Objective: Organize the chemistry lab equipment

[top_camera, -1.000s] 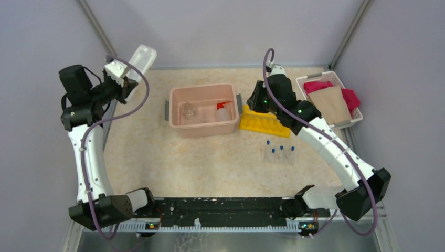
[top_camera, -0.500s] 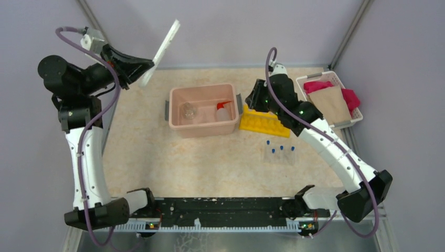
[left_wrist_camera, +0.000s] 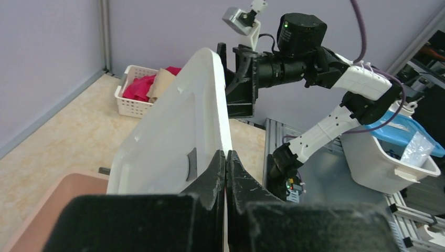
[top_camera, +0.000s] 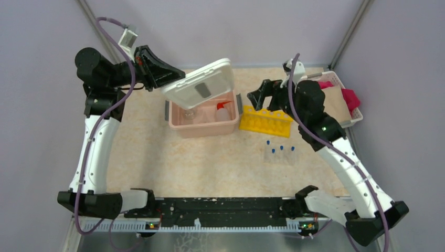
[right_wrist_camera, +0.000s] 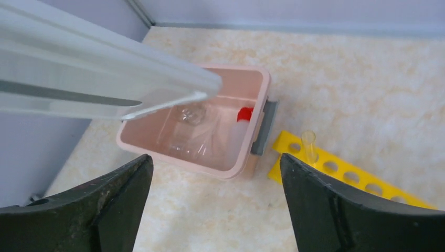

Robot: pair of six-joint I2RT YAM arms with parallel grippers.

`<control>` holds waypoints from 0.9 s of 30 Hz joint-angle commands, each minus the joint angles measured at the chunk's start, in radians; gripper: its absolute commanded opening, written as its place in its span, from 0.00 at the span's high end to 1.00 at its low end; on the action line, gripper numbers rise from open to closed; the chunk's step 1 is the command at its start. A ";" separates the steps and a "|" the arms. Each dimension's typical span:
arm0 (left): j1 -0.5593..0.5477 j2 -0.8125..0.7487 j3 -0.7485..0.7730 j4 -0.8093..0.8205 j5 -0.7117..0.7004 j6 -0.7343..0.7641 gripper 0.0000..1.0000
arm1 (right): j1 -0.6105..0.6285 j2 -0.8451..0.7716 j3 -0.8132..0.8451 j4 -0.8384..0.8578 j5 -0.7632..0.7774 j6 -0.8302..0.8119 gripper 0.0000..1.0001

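- Grey walls close in a beige marbled table [top_camera: 157, 152].
- A pink bin [top_camera: 204, 128] sits at 12 o'clock of the table's centre, open at the top.
- A white lid [top_camera: 202, 86] hangs tilted over the bin's 11 o'clock corner and is not touching it. The left claw [left_wrist_camera: 226, 157] is pressed together on its edge.
- A white basket [top_camera: 352, 122] of pink and tan cloths stands in the 2 o'clock corner.
- A yellow rack [top_camera: 265, 122] lies just beside the bin at its 3 o'clock side.
- The right claw [top_camera: 260, 97] hovers above the rack's 9 o'clock end, fingers spread wide and holding nothing.
- A white bottle [top_camera: 224, 111] with a red nozzle is inside the bin, at its 3 o'clock end.
- A clear flask [right_wrist_camera: 192, 113] is inside the bin at 9 o'clock of the bottle, partly under the lid.
- Four blue-capped tubes [top_camera: 281, 152] sit together on the table at 5 o'clock of the rack.
- One clear tube [right_wrist_camera: 308, 144] stands in a hole at the rack's end nearest the bin.
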 commanded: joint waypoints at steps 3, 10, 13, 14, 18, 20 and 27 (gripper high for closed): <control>-0.040 -0.007 -0.037 0.022 0.118 0.021 1.00 | -0.002 -0.149 -0.136 0.323 -0.277 -0.316 0.01; -0.056 -0.014 -0.069 -0.138 0.178 0.190 1.00 | -0.028 -0.069 -0.210 0.407 -0.688 -0.450 0.01; -0.058 -0.013 -0.091 -0.330 0.148 0.373 1.00 | -0.029 -0.051 -0.240 0.523 -0.844 -0.403 0.01; -0.059 -0.009 -0.099 -0.374 0.139 0.422 1.00 | -0.028 -0.048 -0.262 0.587 -0.888 -0.353 0.01; -0.061 0.010 -0.123 -0.526 0.092 0.605 1.00 | -0.027 -0.013 -0.275 0.555 -0.787 -0.303 0.01; -0.065 0.029 -0.115 -0.638 0.055 0.735 1.00 | -0.027 0.007 -0.249 0.486 -0.755 -0.300 0.03; -0.067 0.065 -0.145 -0.960 -0.099 1.175 0.59 | -0.007 -0.069 -0.318 0.366 -0.522 -0.240 0.09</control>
